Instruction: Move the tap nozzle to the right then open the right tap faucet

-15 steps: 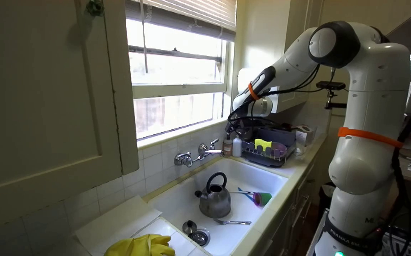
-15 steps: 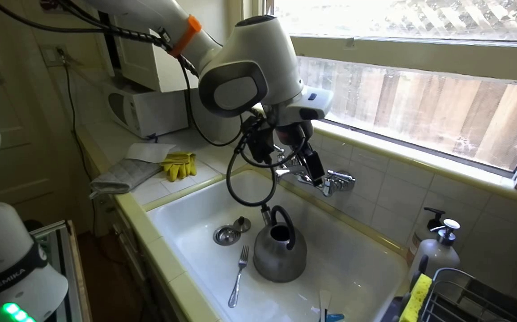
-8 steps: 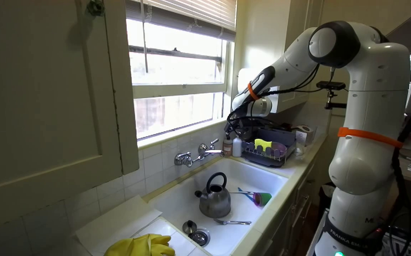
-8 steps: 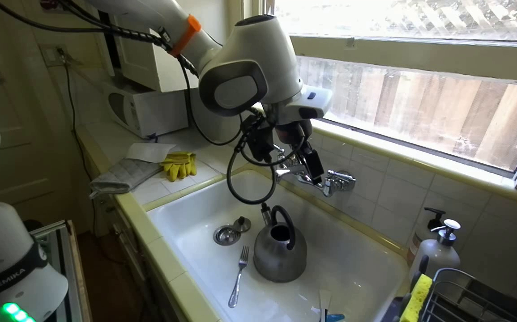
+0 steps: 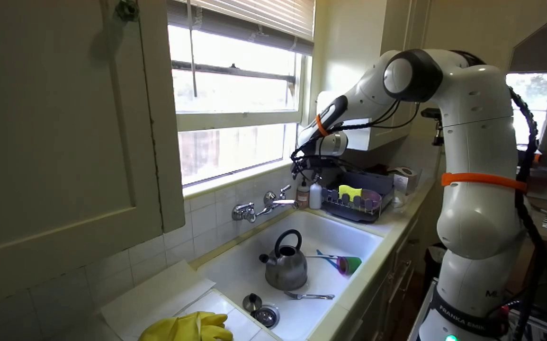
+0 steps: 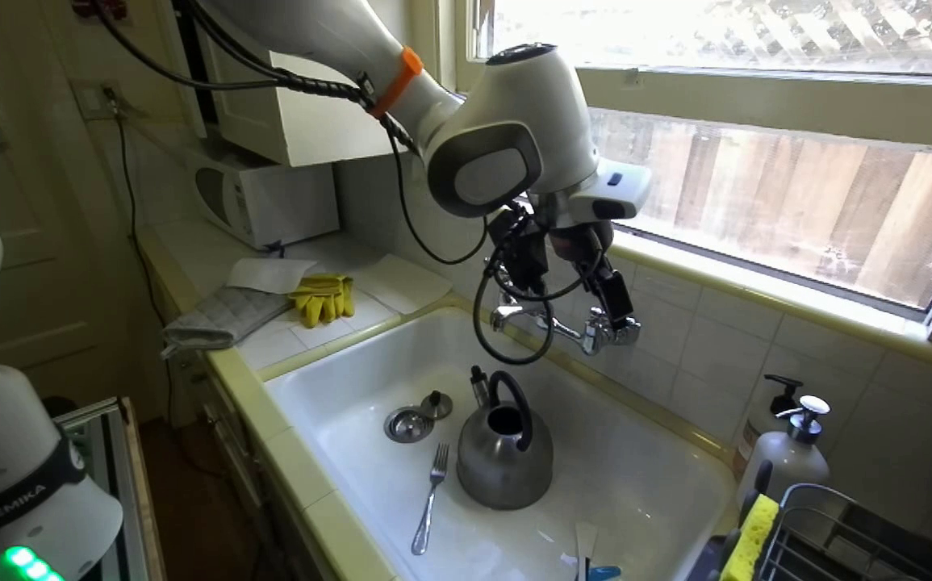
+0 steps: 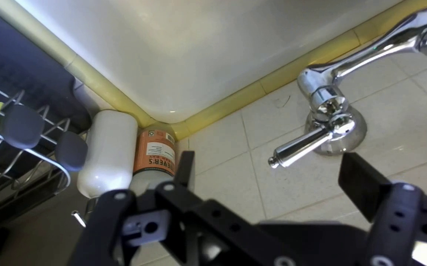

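Note:
The chrome tap is fixed to the tiled wall above the sink. Its tap nozzle (image 5: pixel 284 202) (image 6: pixel 506 315) shows in both exterior views as a thin spout out over the basin. The right tap faucet (image 7: pixel 302 146), a chrome lever with a small round tip, lies ahead of my gripper (image 7: pixel 268 157) in the wrist view, beyond the fingertips and touching neither. My fingers (image 7: pixel 361 181) stand wide apart with nothing held. In an exterior view the gripper (image 6: pixel 615 298) hangs in front of the tap's right end and partly hides it.
A white bottle (image 7: pixel 109 147) and an orange-labelled bottle (image 7: pixel 156 151) stand close by the left finger, beside the dish rack (image 7: pixel 21 125). In the sink are a grey kettle (image 6: pixel 506 456) and a fork (image 6: pixel 431 500). The window sill (image 5: pixel 240 175) runs above the tap.
My arm has swung along the wall, leftward in one exterior picture and rightward in the other, bringing the gripper over the tap's right end. Tap and nozzle look unmoved.

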Tool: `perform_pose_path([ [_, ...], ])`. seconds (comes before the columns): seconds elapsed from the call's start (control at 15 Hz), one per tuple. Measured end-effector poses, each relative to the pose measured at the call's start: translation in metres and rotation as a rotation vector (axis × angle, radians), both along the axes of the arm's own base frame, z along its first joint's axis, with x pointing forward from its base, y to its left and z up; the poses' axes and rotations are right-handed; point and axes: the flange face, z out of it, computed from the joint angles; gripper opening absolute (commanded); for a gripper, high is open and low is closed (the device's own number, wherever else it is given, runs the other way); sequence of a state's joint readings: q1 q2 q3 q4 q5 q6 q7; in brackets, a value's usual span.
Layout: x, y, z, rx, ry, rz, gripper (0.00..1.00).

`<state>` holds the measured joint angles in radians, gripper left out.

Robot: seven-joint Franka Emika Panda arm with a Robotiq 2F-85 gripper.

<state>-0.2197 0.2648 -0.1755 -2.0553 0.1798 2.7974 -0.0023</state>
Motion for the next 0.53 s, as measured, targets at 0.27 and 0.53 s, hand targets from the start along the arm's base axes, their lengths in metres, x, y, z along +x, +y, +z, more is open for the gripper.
perform_pose_path([
  [0.27, 0.034, -0.002, -0.013, -0.005, -0.011, 0.013, 1.00],
  [0.53, 0.054, -0.011, -0.026, -0.016, -0.015, 0.031, 1.00],
])
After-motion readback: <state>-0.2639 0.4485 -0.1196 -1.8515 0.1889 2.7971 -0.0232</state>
